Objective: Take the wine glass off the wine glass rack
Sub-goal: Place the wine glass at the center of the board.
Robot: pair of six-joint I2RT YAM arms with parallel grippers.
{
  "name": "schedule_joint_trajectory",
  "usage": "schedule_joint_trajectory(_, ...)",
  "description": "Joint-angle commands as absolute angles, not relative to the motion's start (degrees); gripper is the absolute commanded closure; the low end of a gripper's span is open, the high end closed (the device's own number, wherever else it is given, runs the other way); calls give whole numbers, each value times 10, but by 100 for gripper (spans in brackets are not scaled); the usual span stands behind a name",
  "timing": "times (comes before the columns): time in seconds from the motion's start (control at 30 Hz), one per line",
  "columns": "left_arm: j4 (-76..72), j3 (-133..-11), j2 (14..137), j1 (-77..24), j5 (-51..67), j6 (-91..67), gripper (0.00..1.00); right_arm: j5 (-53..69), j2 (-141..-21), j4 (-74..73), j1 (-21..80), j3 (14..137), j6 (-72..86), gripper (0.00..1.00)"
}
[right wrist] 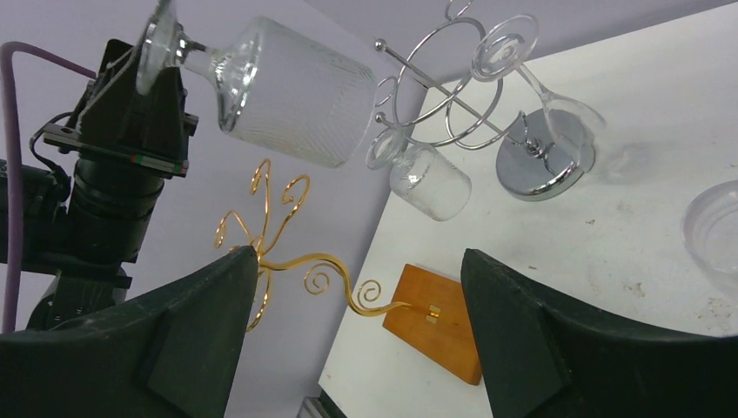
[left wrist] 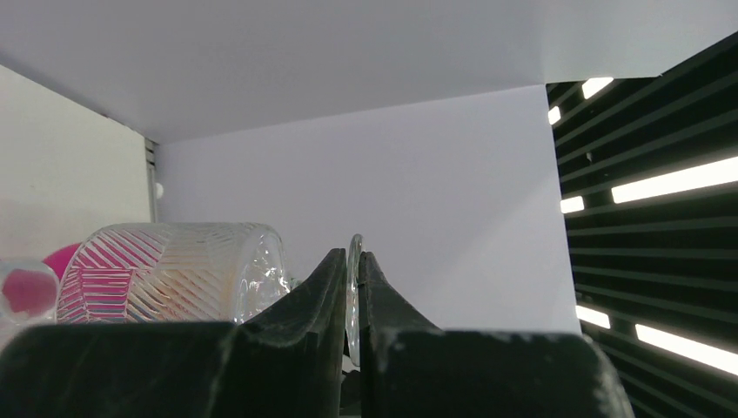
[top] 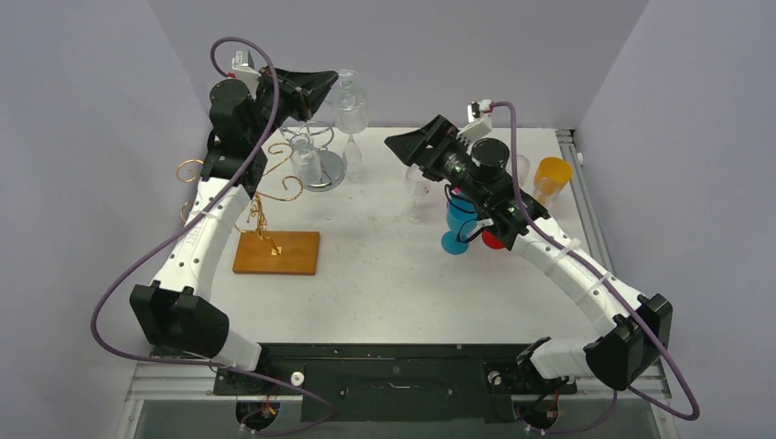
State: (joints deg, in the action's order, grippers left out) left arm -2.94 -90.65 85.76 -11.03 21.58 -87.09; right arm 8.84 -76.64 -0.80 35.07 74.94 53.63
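Nearest on the left, wooden base [top: 276, 252] carrying the gold rack [top: 265, 187]. Over mid-table on the right, right gripper [top: 403, 146], jaws spread wide, nothing between them, hovering just ahead of a blue cup [top: 455, 218]. Farther back, chrome rack [top: 316, 155], two hanging glasses [right wrist: 426, 178] in its rings. High above that, at the far left, left gripper [top: 329, 84], jaws pinched tight on the thin foot of the wine glass [top: 350, 102]. Glass up off the chrome rack, apart from it, upside down, bowl pointing down.
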Motion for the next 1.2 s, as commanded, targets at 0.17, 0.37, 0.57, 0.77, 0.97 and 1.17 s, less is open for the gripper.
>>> schedule_joint_trajectory(0.17, -149, -899, 813, -180, 189, -966, 100, 84, -716, 236, 356, 642, 589, 15)
schedule_joint_trajectory(0.37, -180, -873, 810, -207, 184, -1000, 100, 76, -703, 366, 356, 574, 619, 12)
schedule_joint_trajectory(0.57, -195, -864, 807, -230, 182, -1019, 100, 68, -707, 437, 355, 542, 635, 11)
schedule_joint_trajectory(0.77, -206, -852, 802, -244, 182, -1035, 100, 66, -717, 503, 354, 528, 648, 11)
schedule_joint_trajectory(0.97, -219, -837, 794, -249, 182, -1046, 100, 77, -727, 546, 353, 523, 670, 12)
schedule_joint_trajectory(1.17, -240, -819, 789, -263, 182, -1062, 100, 94, -735, 593, 352, 524, 690, 16)
